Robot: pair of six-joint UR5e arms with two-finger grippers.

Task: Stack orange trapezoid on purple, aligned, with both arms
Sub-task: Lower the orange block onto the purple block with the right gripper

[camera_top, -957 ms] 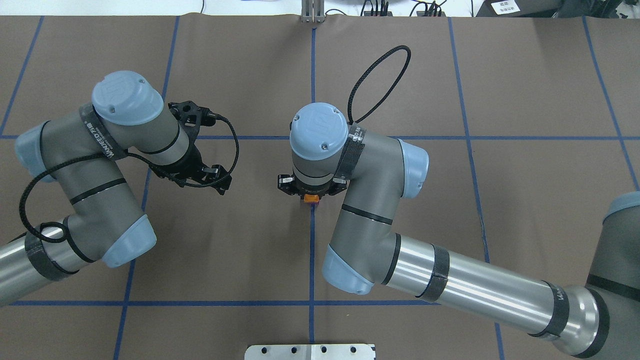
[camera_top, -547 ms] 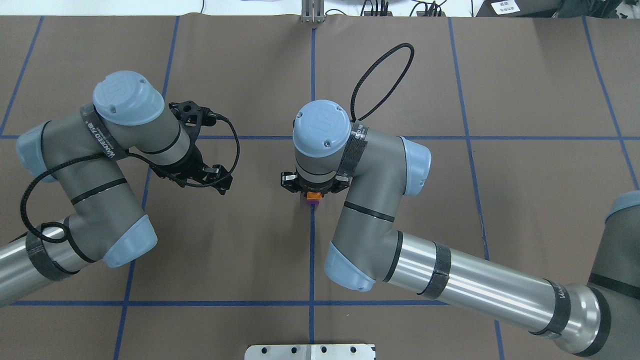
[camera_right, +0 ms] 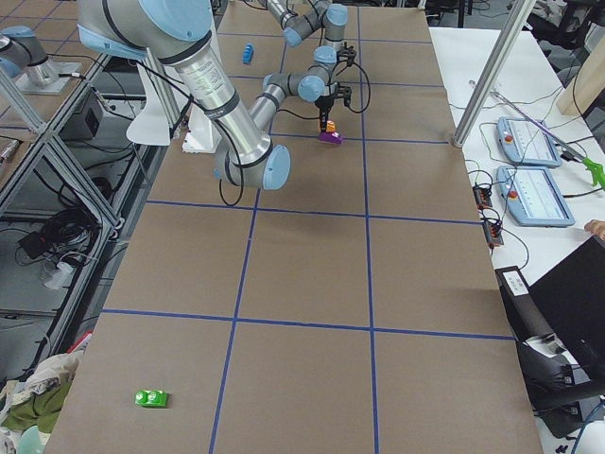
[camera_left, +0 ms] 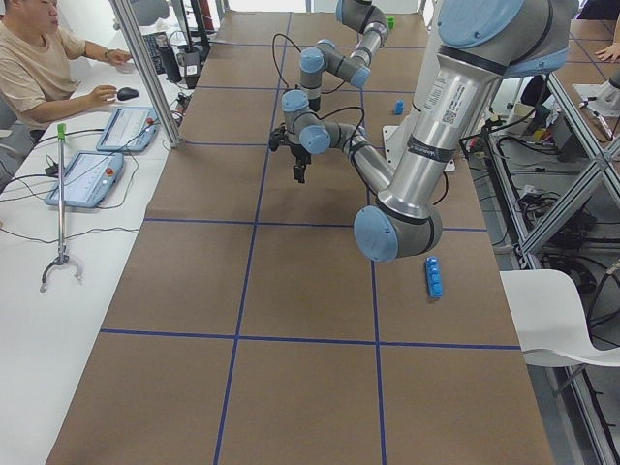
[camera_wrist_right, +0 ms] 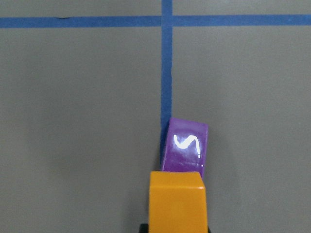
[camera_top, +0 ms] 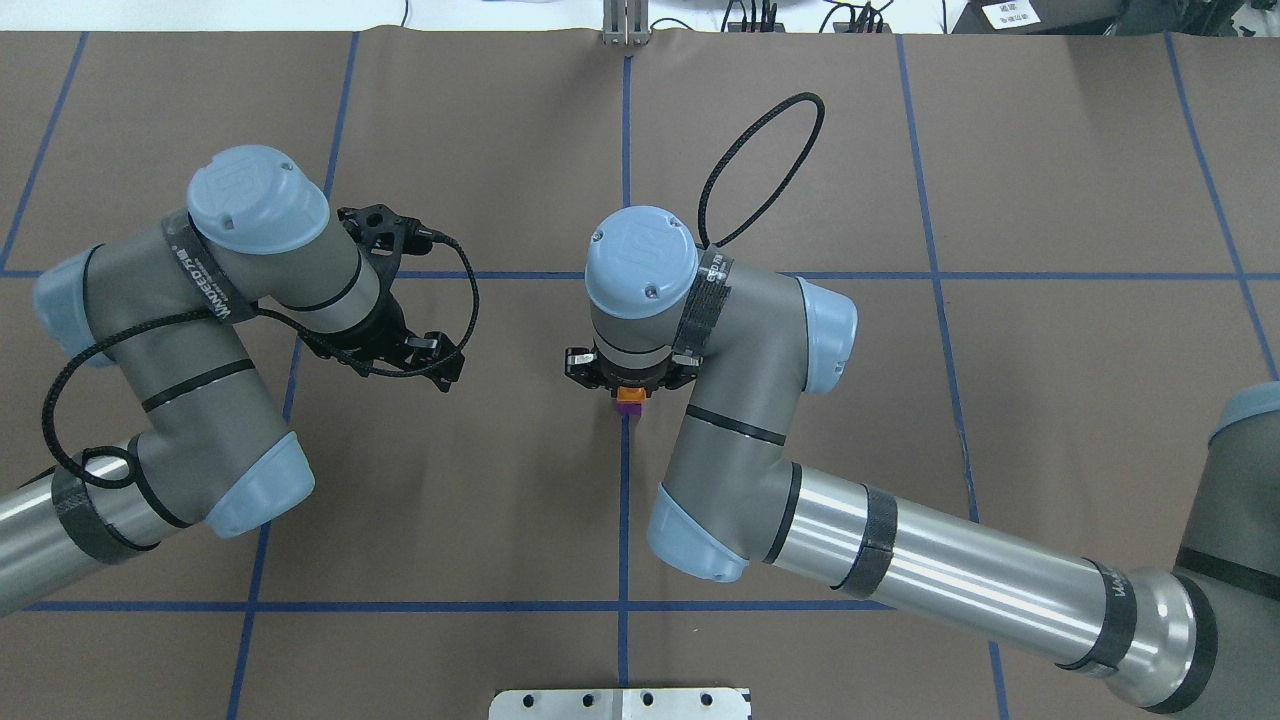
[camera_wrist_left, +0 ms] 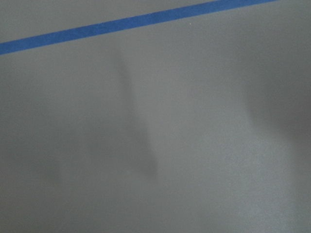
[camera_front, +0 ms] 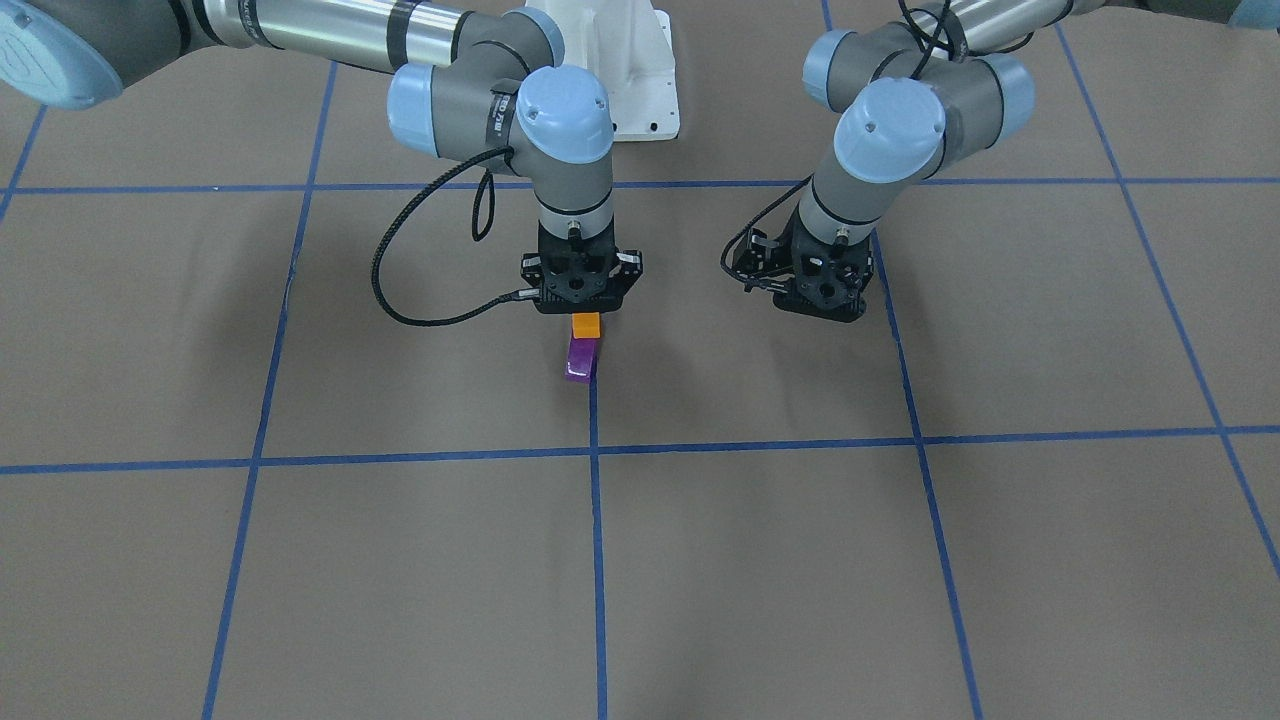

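My right gripper (camera_front: 582, 312) is shut on the orange trapezoid (camera_front: 586, 325) and holds it just above the purple block (camera_front: 581, 360), which rests on the blue tape line at the table's middle. In the right wrist view the orange trapezoid (camera_wrist_right: 177, 201) sits low in the frame, with the purple block (camera_wrist_right: 184, 148) just past it and turned slightly off its line. I cannot tell whether the two touch. In the overhead view both blocks peek out under the right wrist (camera_top: 629, 398). My left gripper (camera_front: 828, 308) hangs empty over bare table to the side; its jaws are wide open.
A long blue four-stud brick (camera_left: 433, 277) lies beside the robot base. A small blue block (camera_left: 398, 107) and a green block (camera_right: 151, 398) lie far off. A metal plate (camera_top: 620, 703) sits at the table's near edge.
The right wrist has shifted slightly to the right with the orange trapezoid, and the purple block now shows beneath it. The left arm has barely moved.
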